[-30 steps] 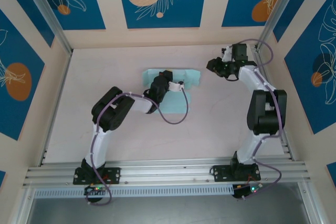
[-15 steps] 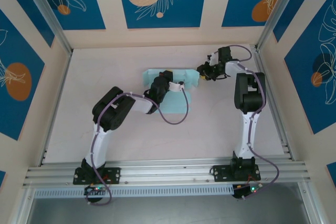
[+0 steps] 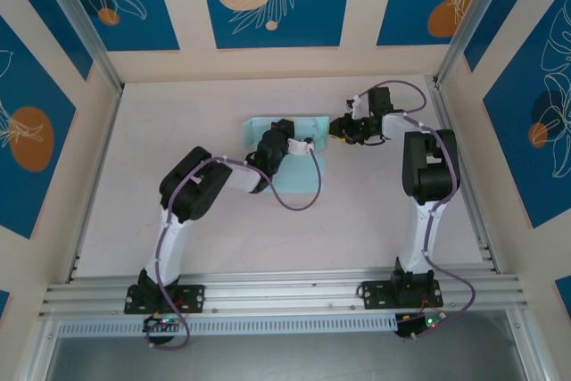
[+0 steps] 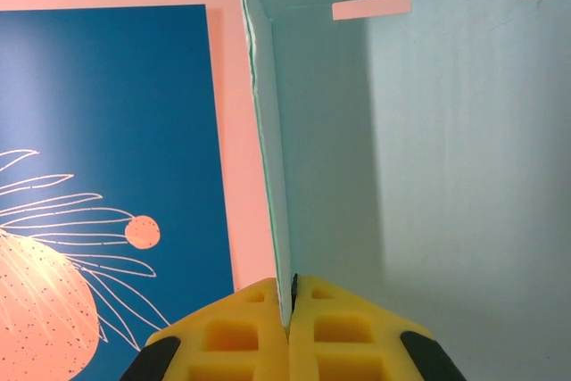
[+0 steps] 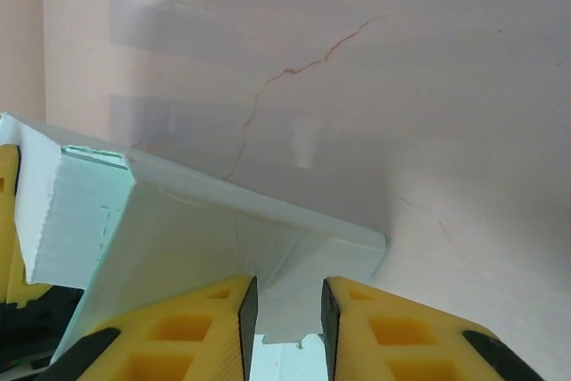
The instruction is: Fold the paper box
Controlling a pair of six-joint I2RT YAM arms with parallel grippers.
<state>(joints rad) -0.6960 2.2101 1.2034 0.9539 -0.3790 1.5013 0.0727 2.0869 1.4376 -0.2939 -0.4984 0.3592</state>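
On table (image 3: 178,113), paper box (image 3: 299,176) pinched by left claw (image 4: 291,301), right claw (image 5: 287,296) parted against it

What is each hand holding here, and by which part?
The left hand pinches the paper box by the edge of a raised side wall. The right hand straddles a flap's tab; grip unclear.

Left arm (image 3: 192,189), right arm (image 3: 428,167): black joint housings, white links. Lilac cable (image 3: 162,247) ran along each. Fingers (image 4: 241,345) were yellow, moulded with square pockets, black corners.
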